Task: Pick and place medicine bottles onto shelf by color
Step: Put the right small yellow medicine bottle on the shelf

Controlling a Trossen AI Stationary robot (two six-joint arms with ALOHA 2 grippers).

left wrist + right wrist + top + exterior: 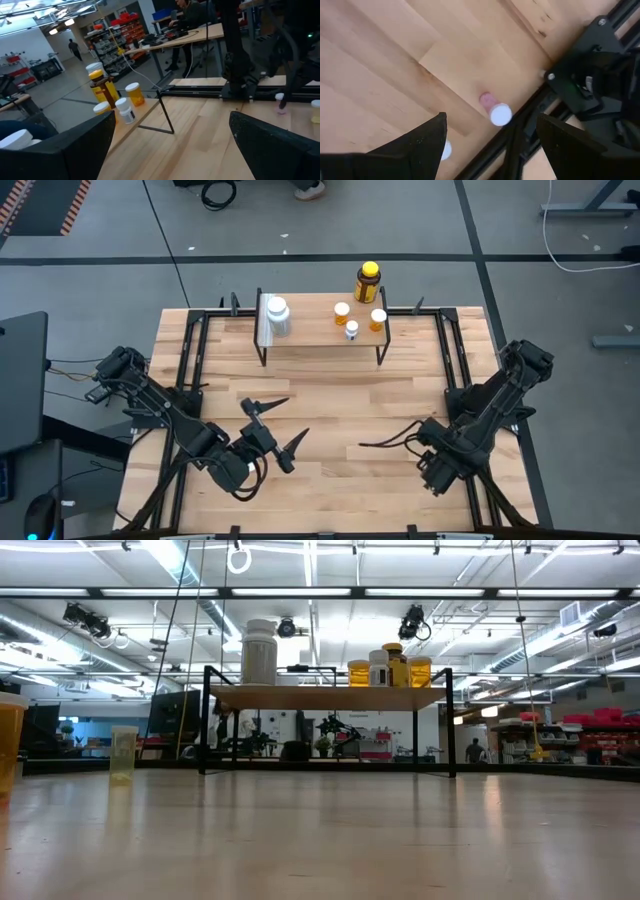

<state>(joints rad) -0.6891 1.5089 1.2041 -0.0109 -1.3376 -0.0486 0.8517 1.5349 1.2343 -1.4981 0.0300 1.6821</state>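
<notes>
A light-wood bench stands on a grey concrete floor crossed by dark lines, with hazard striping at the upper left of the overhead frame. Long ceiling lights run across the top of the low view. Behind, a wide workshop holds storage racks with red bins, a long desk, and a person walking at far left.

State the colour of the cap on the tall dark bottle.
Yellow, on the dark amber bottle; clearest in the high view.
</notes>
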